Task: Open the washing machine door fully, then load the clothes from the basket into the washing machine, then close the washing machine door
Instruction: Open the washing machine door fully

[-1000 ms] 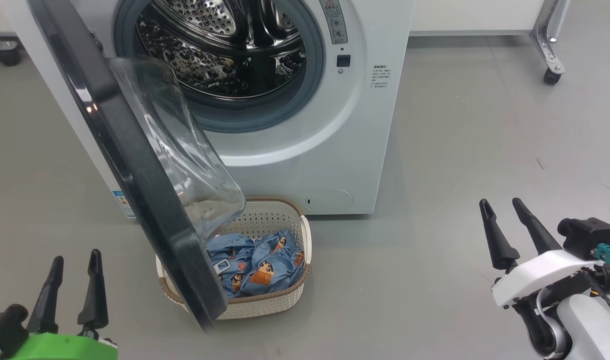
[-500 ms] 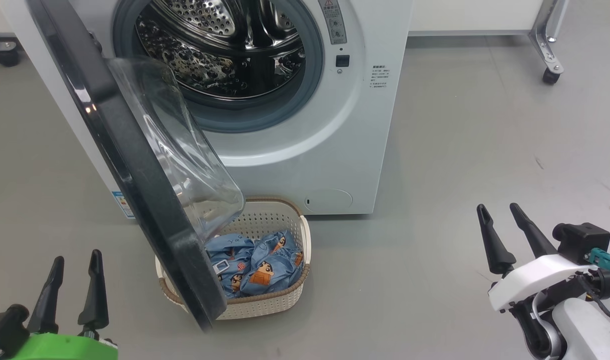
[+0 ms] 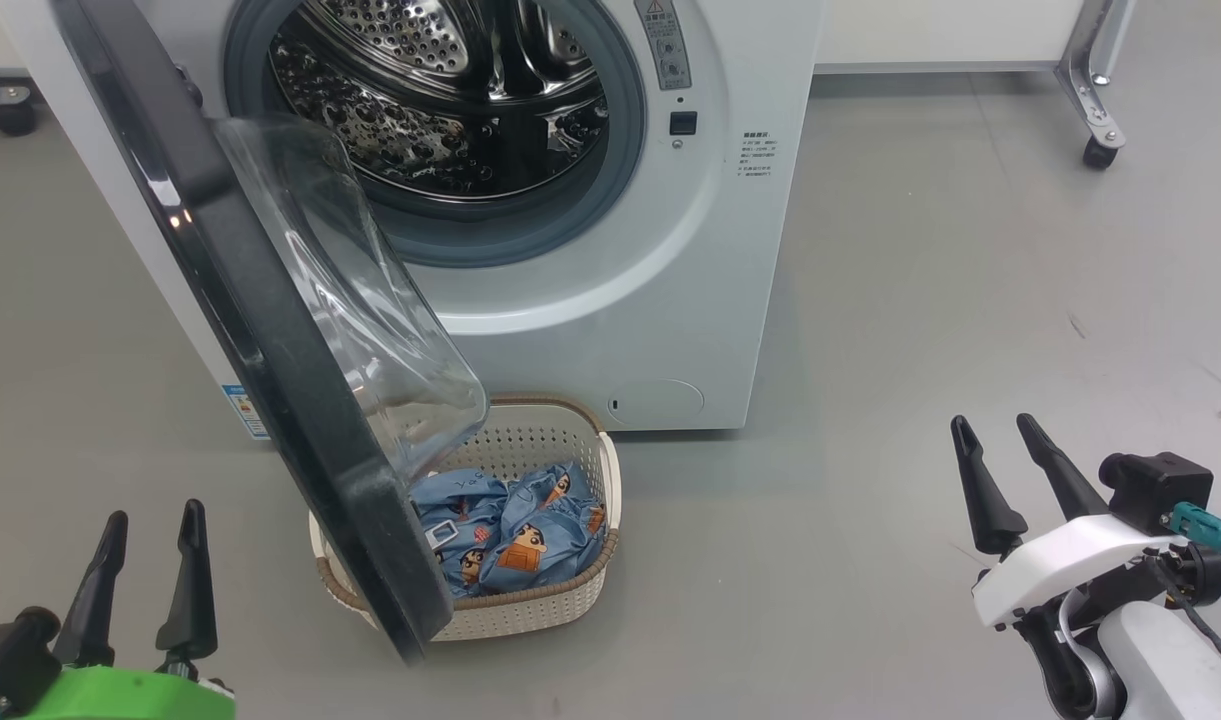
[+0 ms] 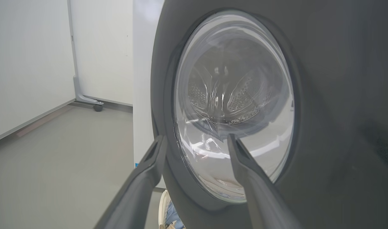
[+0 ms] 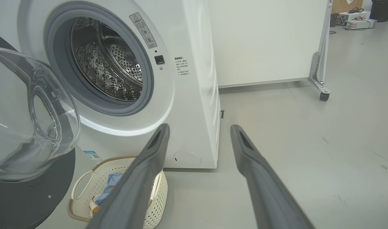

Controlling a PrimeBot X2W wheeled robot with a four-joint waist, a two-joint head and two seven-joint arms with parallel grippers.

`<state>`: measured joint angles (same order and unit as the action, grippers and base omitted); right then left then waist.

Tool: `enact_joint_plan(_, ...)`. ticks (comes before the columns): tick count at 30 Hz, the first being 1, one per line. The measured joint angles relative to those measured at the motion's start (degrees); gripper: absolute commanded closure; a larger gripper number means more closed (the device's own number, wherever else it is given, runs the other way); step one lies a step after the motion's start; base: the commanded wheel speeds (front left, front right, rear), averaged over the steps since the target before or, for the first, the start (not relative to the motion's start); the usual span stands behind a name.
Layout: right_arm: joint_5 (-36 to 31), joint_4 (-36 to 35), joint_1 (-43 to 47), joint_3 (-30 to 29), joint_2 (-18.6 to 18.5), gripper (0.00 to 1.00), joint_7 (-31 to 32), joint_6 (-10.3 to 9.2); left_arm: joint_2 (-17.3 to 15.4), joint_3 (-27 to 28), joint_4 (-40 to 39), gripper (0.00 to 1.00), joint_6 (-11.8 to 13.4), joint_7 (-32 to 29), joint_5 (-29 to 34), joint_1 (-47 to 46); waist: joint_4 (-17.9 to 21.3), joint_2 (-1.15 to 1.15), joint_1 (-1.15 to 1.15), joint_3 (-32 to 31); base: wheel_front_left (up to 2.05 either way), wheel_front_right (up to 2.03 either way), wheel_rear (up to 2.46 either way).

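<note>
That glossy black-rimmed glass washer door (image 3: 255, 340) hangs half-open over the cream perforated basket (image 3: 530, 610) at 6 o'clock, blocking its blue cartoon-print clothes (image 3: 520, 530), so it probably needs swinging wider. Left gripper (image 3: 154, 510) at 7 and right gripper (image 3: 991, 420) at 4 both gape wide, empty.

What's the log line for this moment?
washing machine door: open; clothes: in basket; left end effector: open, empty; right end effector: open, empty

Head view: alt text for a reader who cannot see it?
A white washing machine with its door partly open over a basket of blue clothes. The left gripper and right gripper sit open, empty, in the lower corners.
</note>
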<state>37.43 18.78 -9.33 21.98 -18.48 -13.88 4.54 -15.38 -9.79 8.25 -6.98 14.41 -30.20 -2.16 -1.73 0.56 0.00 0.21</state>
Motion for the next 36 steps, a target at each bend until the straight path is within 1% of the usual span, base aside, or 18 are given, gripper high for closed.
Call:
enact_joint_plan(7, -0.1, 0.6, 0.0, -0.1, 0.3, 0.00, 0.0, 0.08, 0.0, -0.1, 0.0, 0.00, 0.0, 0.0, 0.0, 0.0, 0.0, 0.00, 0.00, 0.0, 0.00, 0.00, 0.00)
enact_joint_plan(8, -0.1, 0.7, 0.0, -0.1, 0.3, 0.00, 0.0, 0.12, 0.0, -0.2, 0.0, 0.17, 0.0, 0.0, 0.0, 0.0, 0.0, 0.00, 0.00, 0.0, 0.00, 0.00, 0.00)
enact_joint_plan(9, -0.1, 0.8, 0.0, -0.2, 0.4, 0.00, 0.0, 0.12, 0.0, -0.2, 0.0, 0.43, 0.0, 0.0, 0.0, 0.0, 0.0, 0.00, 0.00, 0.0, 0.00, 0.00, 0.00)
enact_joint_plan(10, -0.1, 0.9, 0.0, -0.2, 0.4, 0.00, 0.0, 0.13, 0.0, -0.2, 0.0, 0.53, 0.0, 0.0, 0.0, 0.0, 0.0, 0.00, 0.00, 0.0, 0.00, 0.00, 0.00)
enact_joint_plan(11, -0.1, 0.9, 0.0, -0.3, 0.4, 0.00, 0.0, 0.14, 0.0, -0.2, 0.0, 0.67, 0.0, 0.0, 0.0, 0.0, 0.0, 0.00, 0.00, 0.0, 0.00, 0.00, 0.00)
enact_joint_plan(12, -0.2, 1.0, 0.0, -0.3, 0.4, 0.00, 0.0, 0.16, 0.0, -0.3, 0.0, 0.97, 0.0, 0.0, 0.0, 0.0, 0.0, 0.00, 0.00, 0.0, 0.00, 0.00, 0.00)
enact_joint_plan(13, -0.2, 1.1, 0.0, -0.4, 0.5, 0.00, 0.0, 0.18, 0.0, -0.4, 0.0, 1.00, 0.0, 0.0, 0.0, 0.0, 0.0, 0.00, 0.00, 0.0, 0.00, 0.00, 0.00)
enact_joint_plan(17, -0.2, 1.3, 0.0, -0.5, 0.6, 0.00, -0.3, 0.19, 0.0, 0.0, -0.9, 1.00, 0.0, 0.0, 0.4, -0.3, -0.2, 0.00, 0.00, -0.1, 0.00, 0.00, 0.00)
enact_joint_plan(24, -0.7, 1.7, -0.1, -1.0, 0.8, 0.00, -0.3, 0.49, 0.0, 0.8, -5.6, 1.00, 0.0, 0.0, 1.5, -2.2, -0.4, 0.00, 0.00, -0.1, 0.00, 0.00, 0.00)
enact_joint_plan(31, -0.7, 1.9, -0.1, -1.2, 1.0, 0.00, -0.3, 0.55, 0.3, 2.0, -12.2, 1.00, 0.0, 0.0, 4.0, -3.9, -0.5, 0.00, 0.00, -0.1, 0.00, 0.00, 0.00)
enact_joint_plan(36, -0.7, 2.1, -0.1, -1.6, 1.3, 0.00, -0.3, 0.79, 0.4, 0.6, -18.2, 1.00, 0.0, 0.3, 5.6, -4.9, -0.6, 0.00, 0.00, -0.2, 0.00, 0.00, 0.00)
